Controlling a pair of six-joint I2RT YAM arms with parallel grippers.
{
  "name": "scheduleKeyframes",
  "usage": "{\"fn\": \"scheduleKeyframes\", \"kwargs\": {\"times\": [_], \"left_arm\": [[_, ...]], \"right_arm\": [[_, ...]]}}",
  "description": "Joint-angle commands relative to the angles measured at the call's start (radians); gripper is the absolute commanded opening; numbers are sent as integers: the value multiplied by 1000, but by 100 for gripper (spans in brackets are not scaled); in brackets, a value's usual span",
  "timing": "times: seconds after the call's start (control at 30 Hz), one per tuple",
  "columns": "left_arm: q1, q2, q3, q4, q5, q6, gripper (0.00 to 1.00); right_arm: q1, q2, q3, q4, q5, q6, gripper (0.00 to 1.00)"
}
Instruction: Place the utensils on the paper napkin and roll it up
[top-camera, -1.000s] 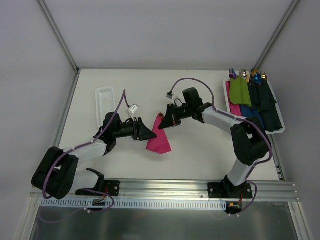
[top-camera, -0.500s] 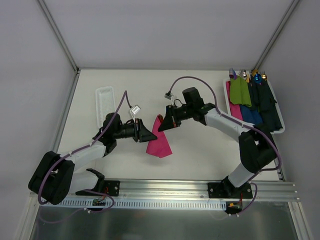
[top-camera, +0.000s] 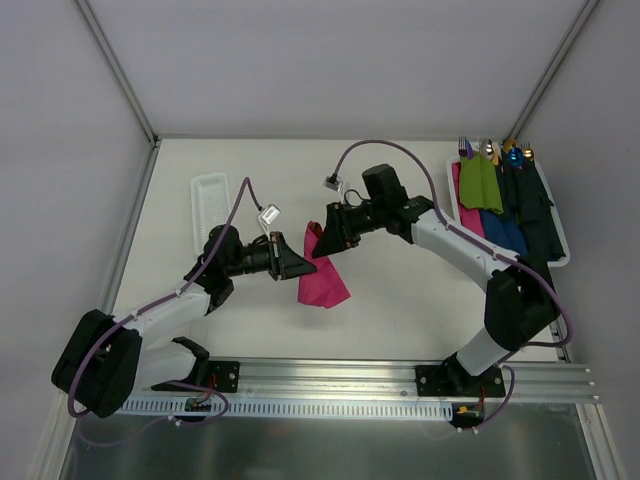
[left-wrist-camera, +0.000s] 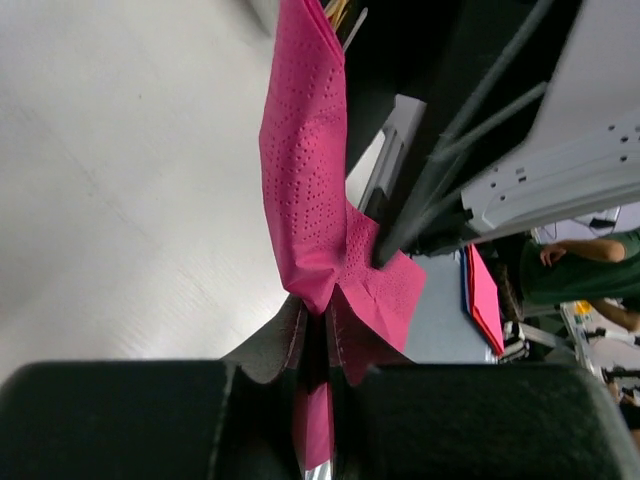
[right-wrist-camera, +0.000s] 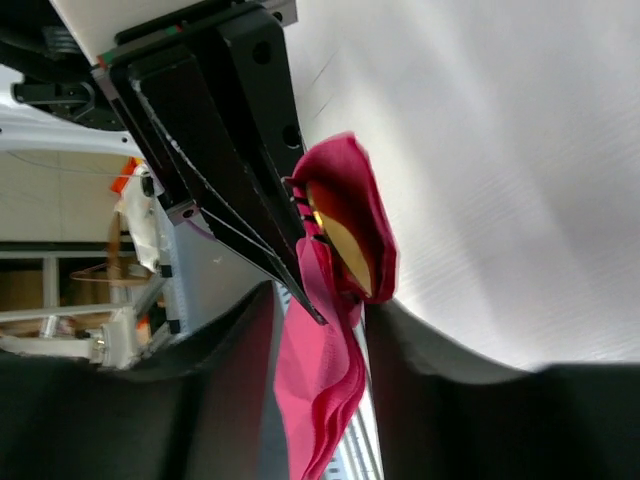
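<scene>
While the paper napkin (top-camera: 322, 280) is held bunched above the middle of the counter (top-camera: 400, 300), between the two arms, it already wraps at least one gold utensil (right-wrist-camera: 345, 255), whose shiny face shows inside the fold in the right wrist view. The left fingers (left-wrist-camera: 272, 348) are clamped on the napkin's middle, the pink paper pinched flat between them. The right fingers (right-wrist-camera: 430, 370) stand apart on either side of the wrapped bundle; whether they press it or merely straddle it I cannot tell.

The step in hand looks like tightening the roll. To do it well, the left side should hold its pinch steady as an anchor while the right turns the bundle evenly, keeping the cutlery from sliding out of the open end.

How many utensils are inside is hidden by the paper, and from above both sets of fingers cover the napkin's middle. The finished rolls in the tray (top-camera: 556, 258) at the far right lie close together.
</scene>
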Motion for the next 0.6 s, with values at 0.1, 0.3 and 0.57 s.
{"fn": "scheduleKeyframes", "kwargs": {"times": [0.1,0.3,0.57], "left_arm": [[-9,-104,-7,139,-177,-64,0],[-5,-169,-36,183,-347,-121,0],[-9,-169,-68,325,-395,-227,0]], "right_arm": [[-45,-70,99,-23,-21,-9,58],[-80,-127,100,-21,-12,5,97],[-36,-133,97,8,-4,10,99]]}}
